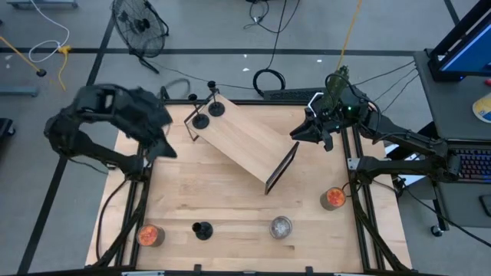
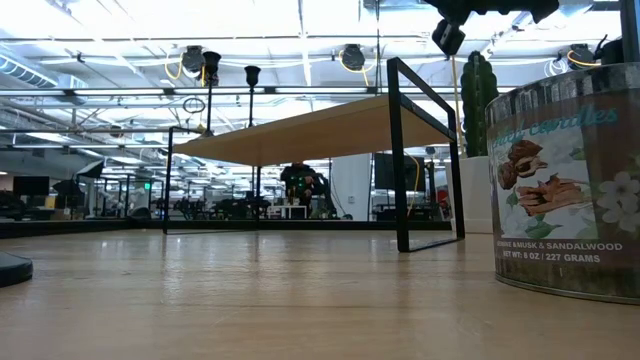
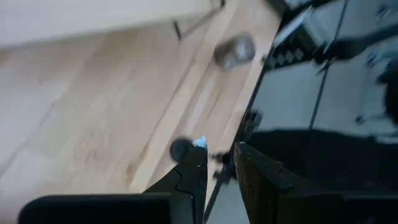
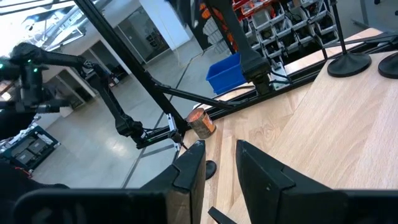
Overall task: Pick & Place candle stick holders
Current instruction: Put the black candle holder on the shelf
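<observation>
Two black candle stick holders [image 1: 199, 120] [image 1: 216, 109] stand on the far left end of a wooden shelf [image 1: 245, 142]. A third black one [image 1: 202, 230] stands on the table near the front edge. One orange cup [image 1: 149, 234] sits front left and another [image 1: 334, 198] at the right. A silvery cup [image 1: 281, 227] stands at the front. My left gripper [image 1: 166, 147] hovers left of the shelf with its fingers close together and empty [image 3: 221, 152]. My right gripper [image 1: 298, 133] hovers past the shelf's right end, fingers close together and empty [image 4: 219, 154].
The shelf stands slantwise in the table's middle on black wire legs [image 2: 402, 150]. A cactus in a white pot [image 2: 478, 100] stands at the far right corner. Bare wood [image 1: 222, 199] lies between the shelf and the front row of holders.
</observation>
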